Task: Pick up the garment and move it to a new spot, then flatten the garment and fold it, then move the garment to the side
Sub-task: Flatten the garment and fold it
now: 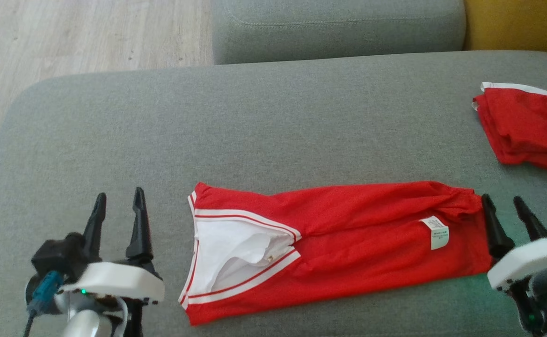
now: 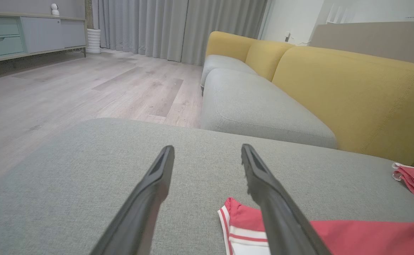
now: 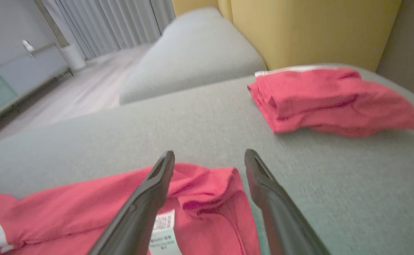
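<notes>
**Asker:** What sits closest to the camera?

**Describer:** Two grippers with long dark fingers, one at each bottom corner. The left gripper hovers over a bare grey cushion, fingers spread apart and holding nothing. The right gripper is spread just as wide and is also empty. Its inner finger is just beside the gathered end of the garment.

**Asker:** How does the garment lie?

**Describer:** It is a red shirt with white striped trim, stretched between the two grippers near the cushion's front edge. It appears to be doubled lengthwise already. White lining shows at its left end, and a small white label faces up near its right end.

**Asker:** Which step is this, and what would make it go well?

**Describer:** Probably the folding, with a crosswise fold left to make. The left gripper stands apart from the cloth and would need to close in first. Each gripper should pinch every layer at its end. One end should then be carried low over the other so the layers stay aligned.

**Asker:** And farther back?

**Describer:** A second red cloth lies folded at the cushion's far right, well apart. Beyond are a pale wood floor and a yellow sofa back.
</notes>
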Controlling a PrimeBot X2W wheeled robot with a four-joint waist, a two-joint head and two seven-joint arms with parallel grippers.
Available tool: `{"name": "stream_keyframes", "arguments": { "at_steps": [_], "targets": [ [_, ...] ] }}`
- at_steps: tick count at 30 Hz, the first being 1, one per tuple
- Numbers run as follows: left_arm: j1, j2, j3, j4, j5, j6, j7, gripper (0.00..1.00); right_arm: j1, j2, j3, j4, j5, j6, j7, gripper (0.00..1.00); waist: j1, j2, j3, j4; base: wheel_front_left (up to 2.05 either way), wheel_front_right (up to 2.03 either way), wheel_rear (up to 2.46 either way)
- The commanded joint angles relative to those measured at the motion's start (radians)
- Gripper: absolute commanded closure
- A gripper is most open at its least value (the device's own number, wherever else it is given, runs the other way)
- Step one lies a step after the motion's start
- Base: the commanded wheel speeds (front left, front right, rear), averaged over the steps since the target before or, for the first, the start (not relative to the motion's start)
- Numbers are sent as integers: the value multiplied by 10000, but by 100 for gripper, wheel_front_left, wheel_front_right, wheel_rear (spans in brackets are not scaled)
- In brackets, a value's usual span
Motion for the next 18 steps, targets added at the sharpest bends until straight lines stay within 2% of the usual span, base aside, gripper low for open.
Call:
{"name": "stream_keyframes", "arguments": {
  "at_steps": [1,4,13,18],
  "targets": [
    [-513,17,485,-217,143,-129,-121,0,-768,-175,180,18,-153,-7,338,0,0,0,24,24,0,0,0],
    [-559,-113,513,-101,251,-279,-121,0,-1210,-120,147,599,-108,-7,786,0,0,0,61,75,0,0,0],
    [-721,-466,584,349,551,-674,-121,0,-2701,19,-127,3398,-123,-7,3135,0,0,0,233,469,0,0,0],
    [-786,-562,684,500,626,-742,-122,0,-3161,-15,-285,4449,-275,-7,3622,0,0,0,338,647,0,0,0]
  ]
}}
